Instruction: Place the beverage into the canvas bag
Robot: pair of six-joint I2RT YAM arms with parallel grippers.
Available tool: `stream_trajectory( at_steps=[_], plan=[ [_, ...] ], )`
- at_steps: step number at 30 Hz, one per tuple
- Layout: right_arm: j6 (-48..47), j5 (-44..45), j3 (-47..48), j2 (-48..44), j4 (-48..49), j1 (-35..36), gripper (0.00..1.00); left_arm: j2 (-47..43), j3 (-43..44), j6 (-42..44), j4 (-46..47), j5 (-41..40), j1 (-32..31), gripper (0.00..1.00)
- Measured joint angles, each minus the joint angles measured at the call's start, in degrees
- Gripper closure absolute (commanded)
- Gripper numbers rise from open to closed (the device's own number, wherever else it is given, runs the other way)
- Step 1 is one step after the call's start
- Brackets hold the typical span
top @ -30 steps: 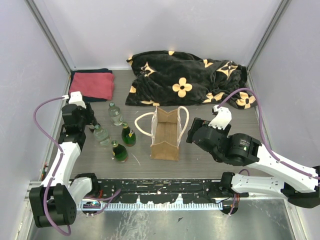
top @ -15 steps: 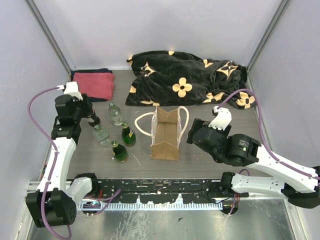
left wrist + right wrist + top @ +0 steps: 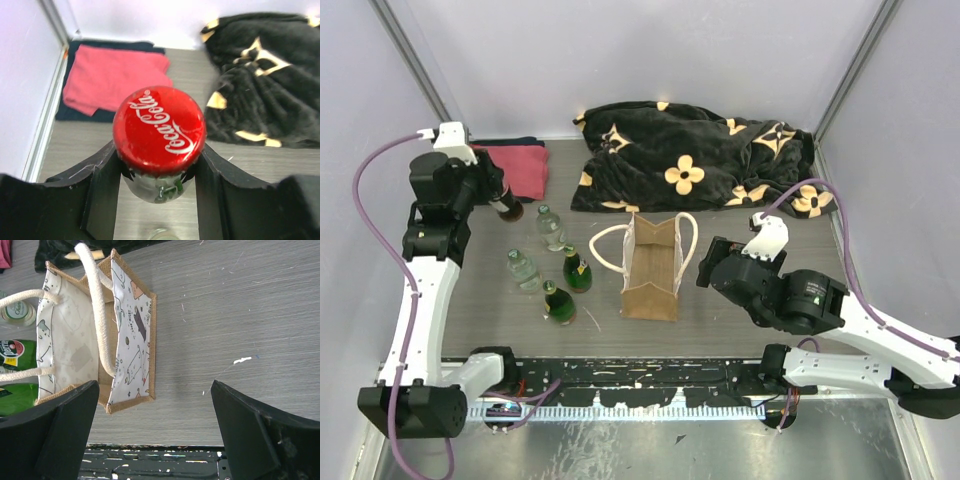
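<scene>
Grey tabletop (image 3: pixel 726 231): left pincer (image 3: pixel 492 196), clenched on the Coca-Cola bottle (image 3: pixel 159 129), has lifted it from the bottle cluster (image 3: pixel 552 268), well left of the canvas bag (image 3: pixel 652 270); right pincer (image 3: pixel 706 260) released beside bag.

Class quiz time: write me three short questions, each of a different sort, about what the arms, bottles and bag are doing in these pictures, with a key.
1. True or false: the left jaws are shut on the red-capped bottle.
2. Not counting the held one, how many standing bottles are on the table? A) two B) four C) six
3. Fill the gap: the canvas bag stands ____ with its mouth open.

Key: 1 true; 2 B; 3 upright.
</scene>
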Motion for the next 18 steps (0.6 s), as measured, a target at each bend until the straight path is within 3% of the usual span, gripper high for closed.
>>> stream_trajectory(
  at_steps=[13,18],
  plan=[
    [-0.02,-0.04,-0.31,-2.62,-0.09,0.00,0.00,10.88,26.01,-4.17,-10.80,2.99,-16.57,1.00],
    [0.15,-0.13,-1.25,-2.84,-0.28,0.00,0.00,15.04,30.99,-6.45,-12.79,5.75,-21.07,1.00]
  ],
)
